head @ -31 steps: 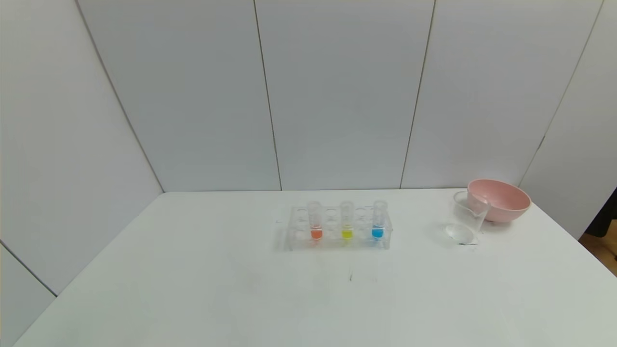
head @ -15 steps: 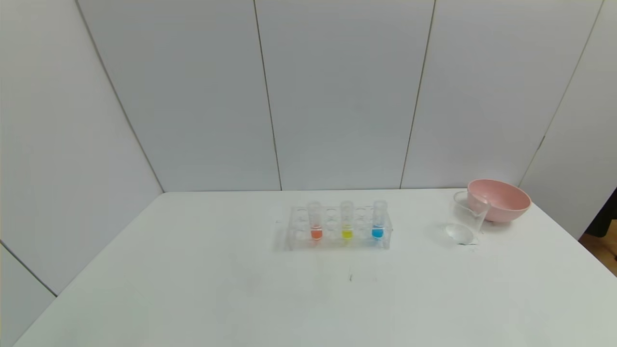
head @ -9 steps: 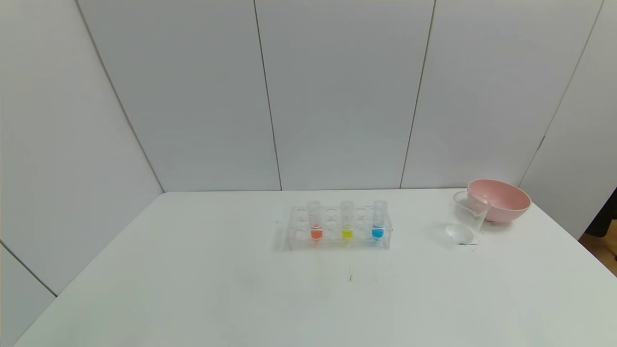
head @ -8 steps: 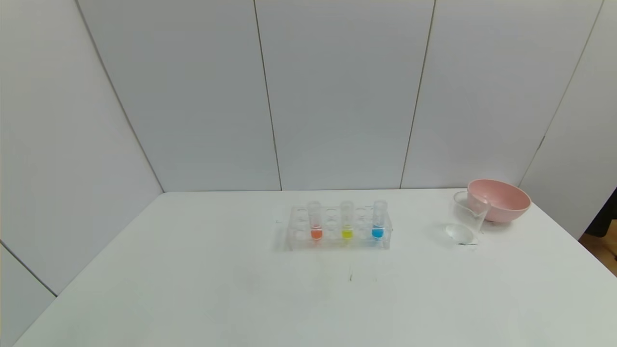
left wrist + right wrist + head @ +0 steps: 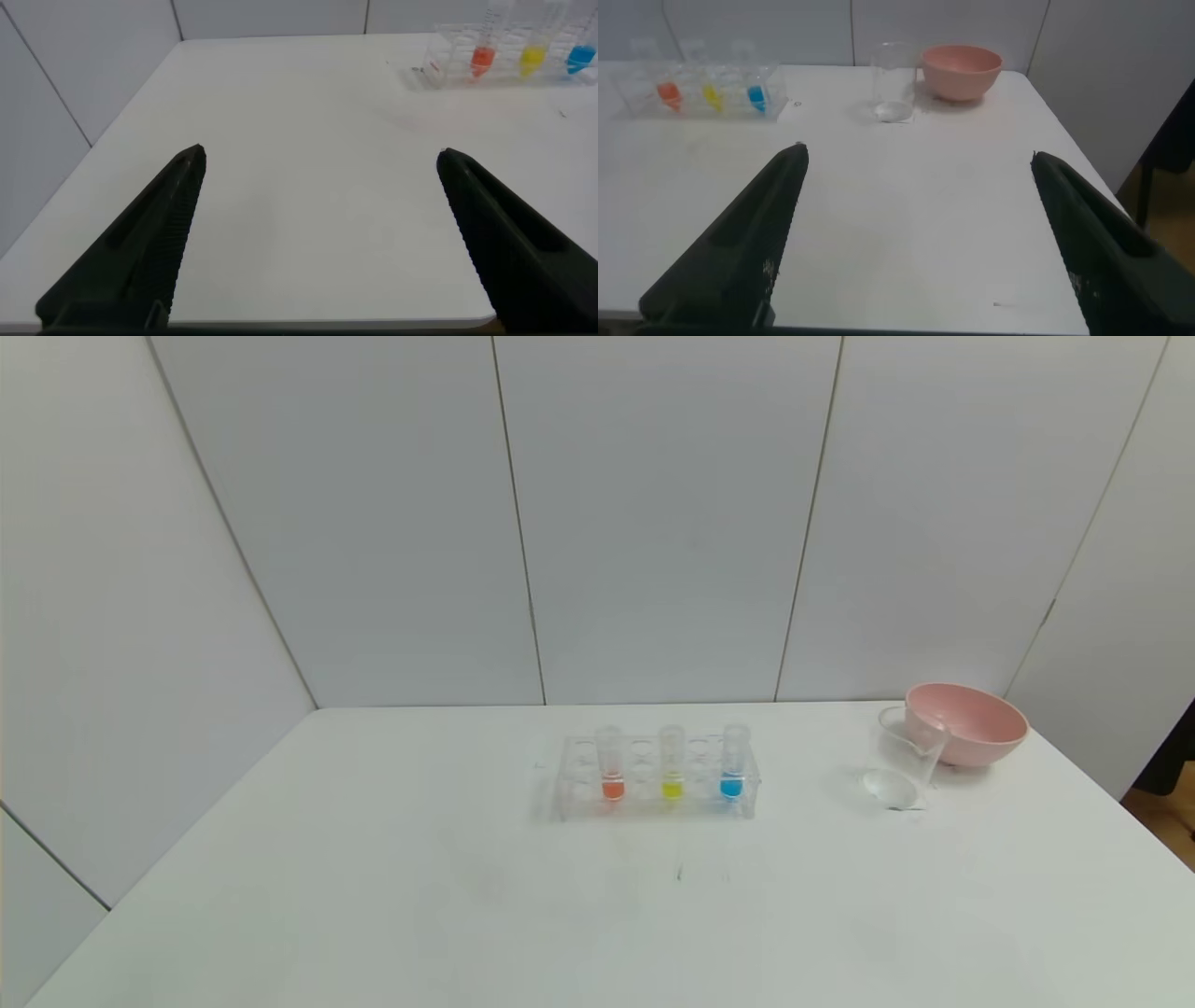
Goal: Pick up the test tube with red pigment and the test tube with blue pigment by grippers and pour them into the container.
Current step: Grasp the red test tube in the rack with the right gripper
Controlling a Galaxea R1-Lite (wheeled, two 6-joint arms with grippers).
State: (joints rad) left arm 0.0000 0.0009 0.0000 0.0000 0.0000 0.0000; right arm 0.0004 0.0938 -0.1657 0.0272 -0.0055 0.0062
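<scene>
Logging stock before any pick: nothing is done yet, as I read it. Red-pigment test tube [image 5: 611, 768] and blue-pigment test tube [image 5: 734, 763]: both upright in the clear tube rack [image 5: 653, 801] at mid-bench, a yellow-liquid tube [image 5: 671, 767] between them. Clear beaker [image 5: 902, 762]: looks empty, to the rack's right, just in front of the pink bowl [image 5: 966, 722]. Left pincer [image 5: 318, 243]: spread wide, holding nothing, near the bench's front left edge. Right pincer [image 5: 920, 243]: likewise wide and empty, at front right. Both picks and pours remain. White bench [image 5: 373, 896]: bare, matte. Room: pale grey wall panels behind.
</scene>
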